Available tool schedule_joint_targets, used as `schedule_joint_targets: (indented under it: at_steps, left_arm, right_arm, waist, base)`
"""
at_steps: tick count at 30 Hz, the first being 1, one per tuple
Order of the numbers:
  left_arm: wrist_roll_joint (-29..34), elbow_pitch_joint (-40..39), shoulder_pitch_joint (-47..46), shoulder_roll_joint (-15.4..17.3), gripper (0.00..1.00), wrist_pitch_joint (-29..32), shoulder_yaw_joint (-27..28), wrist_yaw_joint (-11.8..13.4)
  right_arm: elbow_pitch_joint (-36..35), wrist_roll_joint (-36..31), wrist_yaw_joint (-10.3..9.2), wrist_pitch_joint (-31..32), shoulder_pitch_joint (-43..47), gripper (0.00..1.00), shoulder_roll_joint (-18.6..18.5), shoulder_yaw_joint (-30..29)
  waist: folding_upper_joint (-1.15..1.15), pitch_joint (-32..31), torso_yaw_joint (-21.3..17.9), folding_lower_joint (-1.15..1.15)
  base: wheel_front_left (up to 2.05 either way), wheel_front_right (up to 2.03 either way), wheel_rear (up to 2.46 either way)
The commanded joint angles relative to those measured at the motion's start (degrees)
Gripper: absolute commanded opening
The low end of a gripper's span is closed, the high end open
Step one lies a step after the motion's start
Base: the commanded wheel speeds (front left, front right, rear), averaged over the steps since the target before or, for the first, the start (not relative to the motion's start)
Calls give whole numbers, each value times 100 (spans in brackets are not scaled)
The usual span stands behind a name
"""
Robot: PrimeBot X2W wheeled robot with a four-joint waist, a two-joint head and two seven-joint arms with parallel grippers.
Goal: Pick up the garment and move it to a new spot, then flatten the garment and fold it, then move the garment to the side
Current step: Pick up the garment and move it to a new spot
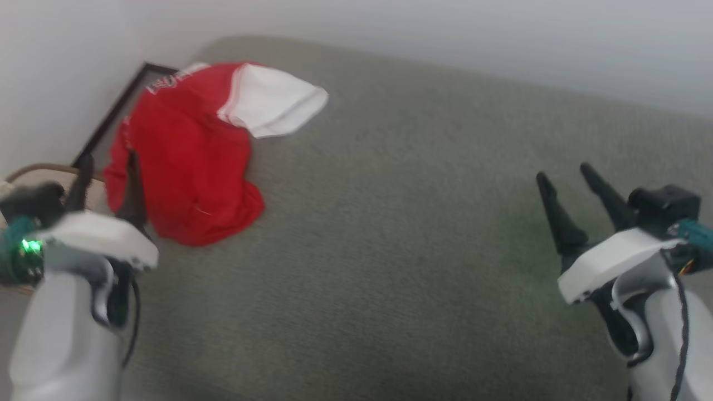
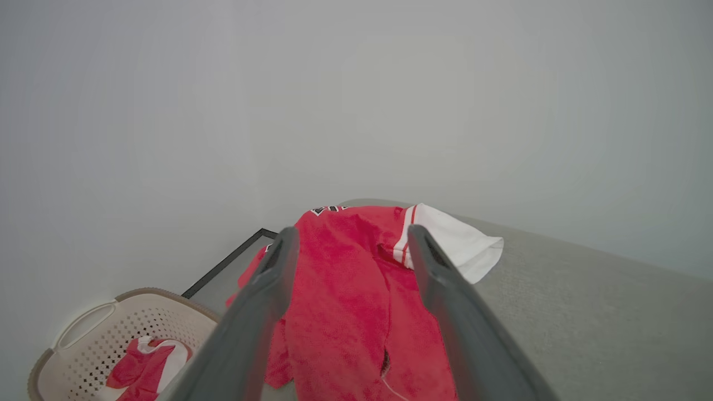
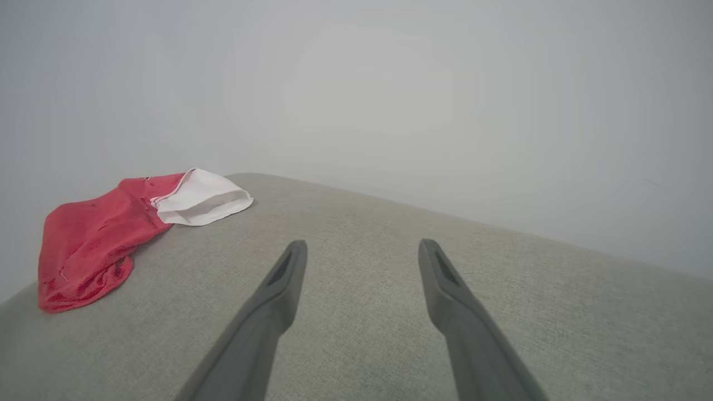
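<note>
The garment [image 1: 184,150] is a crumpled red jersey with one white sleeve spread out, lying at the far left corner of the grey-green cushioned surface [image 1: 390,234]. My left gripper [image 1: 108,159] hangs open just in front of its near left edge, fingers apart with nothing between them. In the left wrist view the garment [image 2: 345,295] lies between and beyond my open left gripper [image 2: 348,242]. My right gripper [image 1: 562,172] is open over bare fabric far to the right; its wrist view shows the garment [image 3: 94,245] far left of the open right gripper [image 3: 362,245].
A beige perforated laundry basket [image 2: 89,340] holding another red-and-white cloth [image 2: 145,367] stands on the floor left of the surface. A dark-edged corner of the table shows by the wall left of the garment. Pale walls close the back and left.
</note>
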Motion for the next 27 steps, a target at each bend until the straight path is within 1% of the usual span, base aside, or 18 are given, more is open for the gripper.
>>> schedule_joint_targets:
  at_steps: [1, 2, 9, 14, 18, 22, 27]
  left_arm:
    - [-87, 412, -433, 83, 100, 37, 15, -40]
    - [-87, 412, -433, 83, 100, 37, 15, -40]
    - [-294, 1792, -1699, 472, 100, 318, -21, -112]
    - [-389, 2701, -2411, 701, 100, 752, -13, -122]
    - [-471, 3355, -2832, 771, 100, 1165, -56, -132]
    - [-569, 3916, -3132, 742, 100, 1792, -131, -144]
    - [-679, 4377, -3119, 515, 100, 2630, -187, -117]
  right_arm:
    - [-118, -48, -2, 57, -147, 100, -75, -15]
    - [-118, -48, -2, 57, -147, 100, -75, -15]
    - [-459, -93, -2, 202, -492, 100, -290, -112]
    - [-704, -104, -2, 288, -676, 100, -413, -178]
    - [-902, -122, -2, 354, -741, 100, -489, -276]
    - [-1089, -145, -2, 443, -742, 100, -549, -378]
    - [-1301, -160, -2, 548, -755, 100, -608, -484]
  waist:
    - [0, 514, -334, 0]
    - [0, 514, -334, 0]
    - [0, 1344, -714, 0]
    - [0, 1804, -904, 0]
    - [0, 2081, -980, 0]
    - [0, 2284, -994, 0]
    - [0, 2482, -988, 0]
  base:
    - [0, 0, 0]
    - [0, 0, 0]
    - [0, 0, 0]
    - [0, 0, 0]
    - [0, 0, 0]
    - [0, 0, 0]
    - [0, 0, 0]
